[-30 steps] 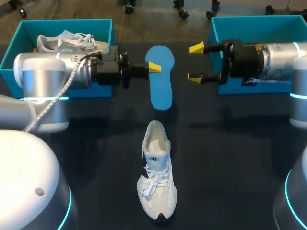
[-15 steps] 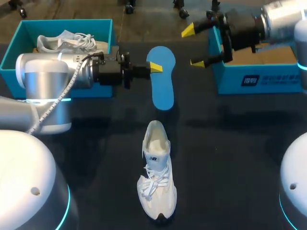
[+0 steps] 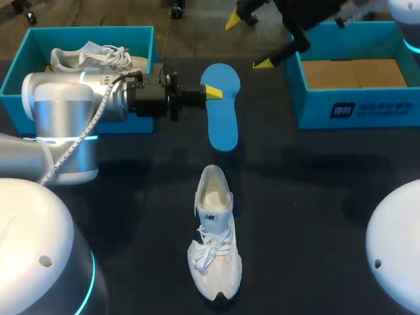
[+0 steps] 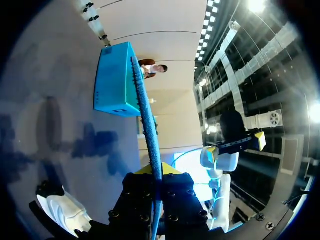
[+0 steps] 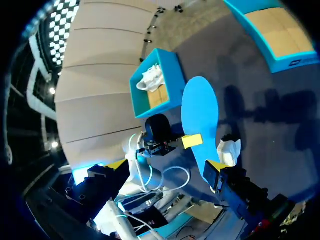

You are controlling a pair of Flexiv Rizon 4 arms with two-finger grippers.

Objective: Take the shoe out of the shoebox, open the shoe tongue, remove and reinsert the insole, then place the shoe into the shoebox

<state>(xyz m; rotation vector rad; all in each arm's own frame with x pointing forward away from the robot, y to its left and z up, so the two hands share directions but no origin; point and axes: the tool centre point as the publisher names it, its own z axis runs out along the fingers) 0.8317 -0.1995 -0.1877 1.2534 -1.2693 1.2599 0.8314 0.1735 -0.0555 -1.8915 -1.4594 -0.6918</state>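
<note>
My left gripper (image 3: 211, 92) is shut on the edge of the blue insole (image 3: 222, 115), holding it above the table's far middle. In the left wrist view the insole (image 4: 150, 130) runs edge-on out from between the fingers. The white shoe (image 3: 214, 243) lies on the table nearer the front, heel toward the insole. My right gripper (image 3: 249, 42) hangs high at the back, wide open and empty, beside the right shoebox (image 3: 341, 111). From the right wrist view, the insole (image 5: 200, 112) and shoe (image 5: 229, 150) lie well ahead of the open right gripper (image 5: 165, 165).
The blue right shoebox holds only its cardboard floor. A second blue shoebox (image 3: 20, 72) at the back left contains another white shoe (image 3: 92, 56). My left arm (image 3: 65, 111) stretches across in front of that box.
My right arm has lifted and swung back from in front of the right shoebox, its gripper still open. The left arm and insole have stayed put.
</note>
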